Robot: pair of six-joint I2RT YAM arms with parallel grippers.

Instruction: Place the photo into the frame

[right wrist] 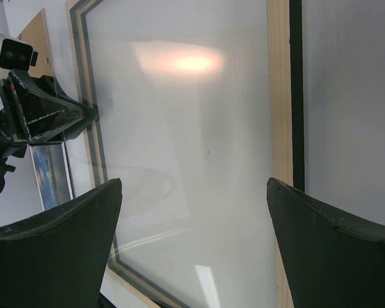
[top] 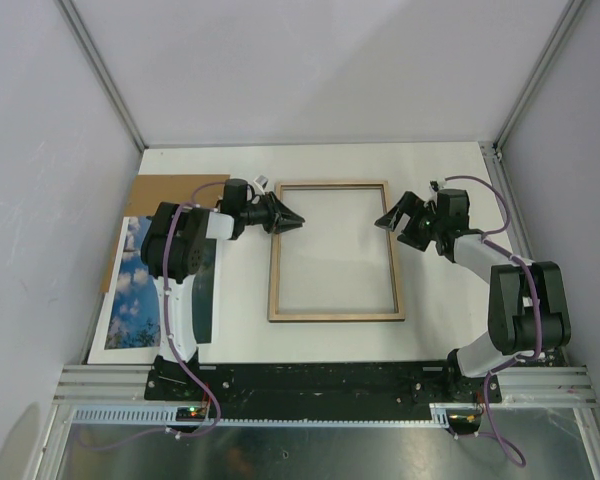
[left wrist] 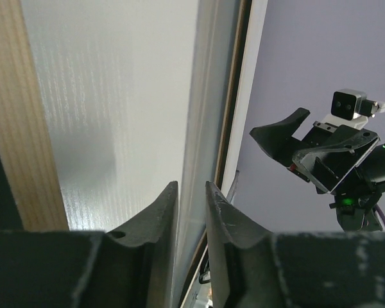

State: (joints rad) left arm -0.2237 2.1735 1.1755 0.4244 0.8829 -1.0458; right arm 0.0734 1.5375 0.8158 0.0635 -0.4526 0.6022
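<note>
The frame [top: 280,262] lies flat mid-table, pale wood reverse up, with the clear pane inside. The photo [top: 135,290], sky and clouds showing, lies at the left under my left arm. It also shows as a blue strip in the right wrist view [right wrist: 51,173]. My left gripper [top: 294,221] is at the frame's left rail near its top corner. Its jaws are shut to a narrow slit [left wrist: 191,186] with nothing seen between them. My right gripper [top: 392,226] is wide open just above the frame's right rail [right wrist: 281,96] and the pane, holding nothing [right wrist: 192,186].
A brown cardboard backing board [top: 175,195] lies at the back left, partly under the photo and the left arm. Grey walls close in the table on three sides. The arm bases stand on the black rail [top: 320,380] at the near edge.
</note>
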